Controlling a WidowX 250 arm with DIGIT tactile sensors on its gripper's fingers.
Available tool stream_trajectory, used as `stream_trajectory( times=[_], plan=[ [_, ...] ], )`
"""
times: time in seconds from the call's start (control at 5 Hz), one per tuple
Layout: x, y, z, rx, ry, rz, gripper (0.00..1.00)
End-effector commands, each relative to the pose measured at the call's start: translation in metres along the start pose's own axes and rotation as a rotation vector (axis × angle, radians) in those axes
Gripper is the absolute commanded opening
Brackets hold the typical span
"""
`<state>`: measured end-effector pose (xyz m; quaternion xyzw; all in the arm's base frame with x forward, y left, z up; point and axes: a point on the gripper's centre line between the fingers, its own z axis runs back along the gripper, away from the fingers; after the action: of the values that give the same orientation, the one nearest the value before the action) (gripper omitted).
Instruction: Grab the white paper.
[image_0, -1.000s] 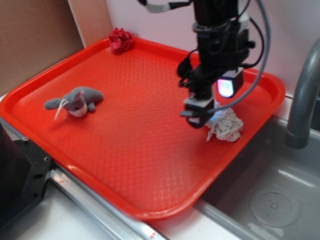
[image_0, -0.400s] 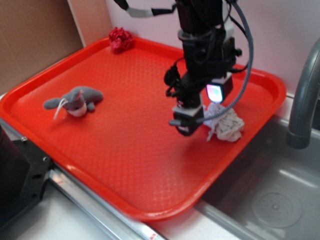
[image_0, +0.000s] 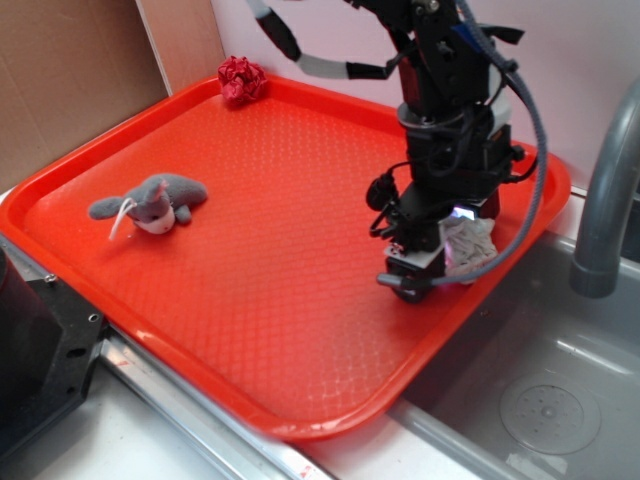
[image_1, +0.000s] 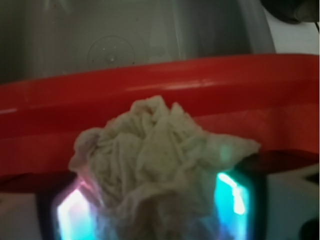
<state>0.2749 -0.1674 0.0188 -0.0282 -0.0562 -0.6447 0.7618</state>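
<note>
Now one white paper (image_1: 160, 185) between the jaws (image_0: 432, 270) — one red wad (image_0: 241, 79), one grey plush (image_0: 152, 203) apart.

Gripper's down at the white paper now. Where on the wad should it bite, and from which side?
Grip the white paper across its bulky middle, coming straight down from above. It is a loose, crumpled wad lying on the tray floor near the rim, so no edge offers a better hold. The wrist view shows it between the lit fingers, so the gripper looks well lined up.
</note>
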Motion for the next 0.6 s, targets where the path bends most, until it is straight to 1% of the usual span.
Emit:
stream_trajectory(
  times=[0.0, 0.2, 0.4],
  plan=[
    [-0.025, -0.006, 0.061, 0.144, -0.032, 0.322, 0.00],
    [-0.056, -0.009, 0.096, 0.197, -0.042, 0.526, 0.00],
    [-0.096, -0.018, 0.124, 0.222, 0.049, 0.767, 0.00]
  ],
)
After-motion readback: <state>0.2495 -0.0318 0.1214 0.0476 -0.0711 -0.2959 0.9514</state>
